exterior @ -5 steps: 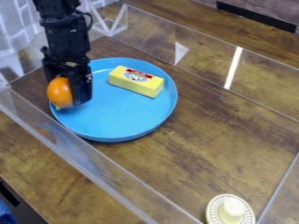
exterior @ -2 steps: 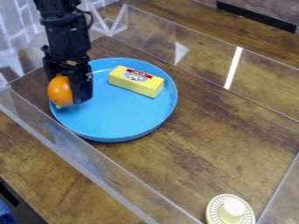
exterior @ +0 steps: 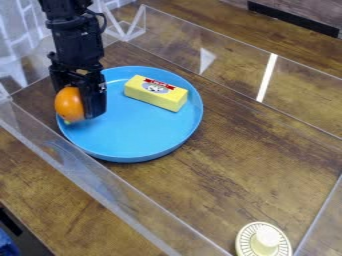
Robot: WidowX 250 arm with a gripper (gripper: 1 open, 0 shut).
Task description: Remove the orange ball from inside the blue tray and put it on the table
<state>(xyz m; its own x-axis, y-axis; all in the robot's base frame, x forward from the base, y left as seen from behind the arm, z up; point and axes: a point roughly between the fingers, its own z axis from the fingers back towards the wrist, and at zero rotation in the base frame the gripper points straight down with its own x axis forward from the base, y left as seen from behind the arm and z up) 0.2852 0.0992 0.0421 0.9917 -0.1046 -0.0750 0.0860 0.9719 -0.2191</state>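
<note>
In the camera view, the orange ball (exterior: 68,104) sits at the left edge of the blue tray (exterior: 140,135), with the black pincer (exterior: 78,98) right against it from above. The pincer's jaws stand apart, and the ball lies at or between them; whether they actually press on it I cannot tell. The ball looks smooth and glossy, so it is probably slippery and could squirt or roll away if pinched above its middle. I judge it light and fairly firm, perhaps with a little give if it is real fruit. The best hold is at its widest part, one jaw on each side, closed evenly and gently. The tray's raised rim is close by and may crowd the lower jaw. Once lifted past that rim, the ball wants setting down softly on the tabletop (exterior: 221,150), since its round shape may roll on the shiny surface.
</note>
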